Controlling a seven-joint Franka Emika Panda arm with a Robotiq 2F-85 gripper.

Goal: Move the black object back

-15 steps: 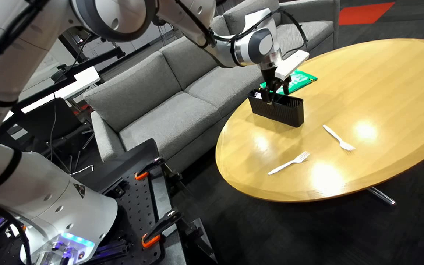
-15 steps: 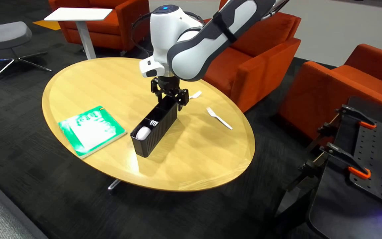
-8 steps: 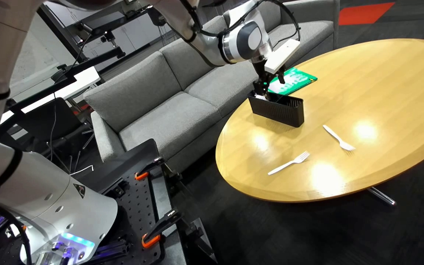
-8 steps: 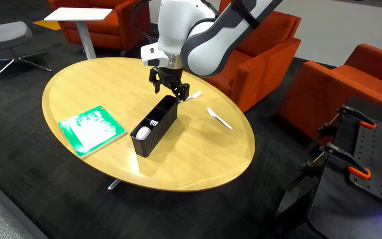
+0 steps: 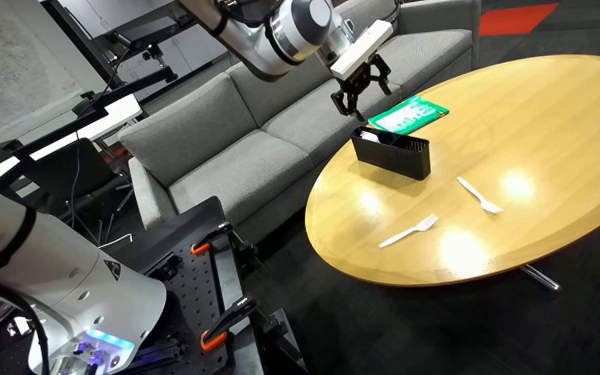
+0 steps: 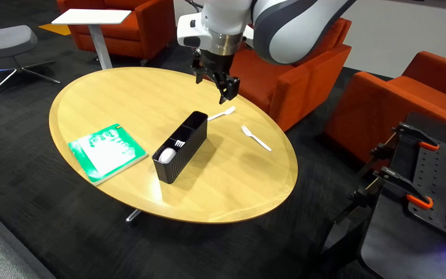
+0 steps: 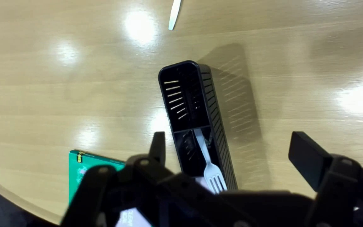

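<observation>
The black object, a long black tray (image 5: 395,159) with ribbed sides and inner dividers, stands upright on the wooden table; it also shows in an exterior view (image 6: 189,154). In the wrist view the tray (image 7: 184,94) runs lengthwise, its near end hidden behind the gripper. A white fork (image 7: 212,175) and a rounded white item (image 6: 167,155) lie in it. My gripper (image 5: 373,104) is open and empty, raised above the tray and apart from it. In the wrist view its fingers (image 7: 227,146) are wide apart, with the tray between them in the picture.
A green book (image 6: 108,153) lies beside the tray. Two white forks (image 5: 479,195) (image 5: 409,230) lie on the round-edged table (image 5: 539,120). A grey sofa (image 5: 279,125) stands along the table. Red armchairs (image 6: 296,77) stand by it.
My gripper has risen from the tray and moved back toward the robot base, clear of the tray. The tray, forks and book have not moved.
</observation>
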